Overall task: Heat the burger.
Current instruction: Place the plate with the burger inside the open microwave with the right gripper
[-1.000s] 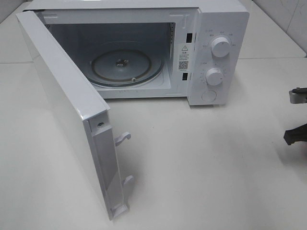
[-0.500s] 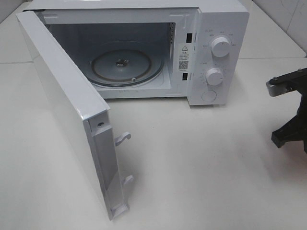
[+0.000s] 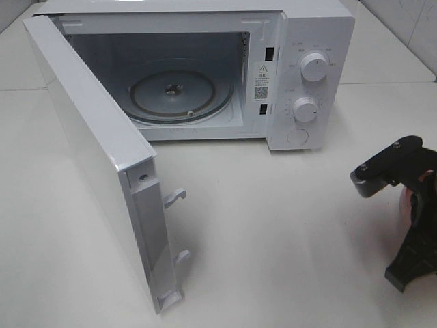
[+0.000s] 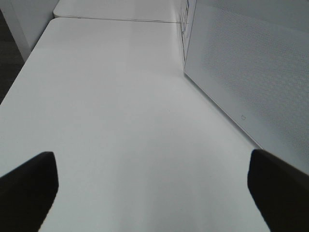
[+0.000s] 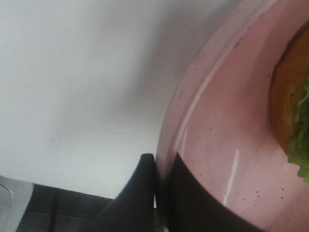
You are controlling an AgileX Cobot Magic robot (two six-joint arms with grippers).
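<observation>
Right wrist: black right gripper (image 5: 161,166) fingers pinch the rim of the speckled pink round plate (image 5: 217,145). The golden-brown burger with green lettuce (image 5: 289,106) sits further in on the plate, clear of the fingers. Left gripper (image 4: 153,186) fingers wide apart.

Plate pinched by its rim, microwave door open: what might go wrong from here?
1. The right pincer grips the pink plate only at its rim, so the plate may tilt and the burger could slide off.
2. Coming in from the right, the plate might clip the control panel on its way into the microwave.
</observation>
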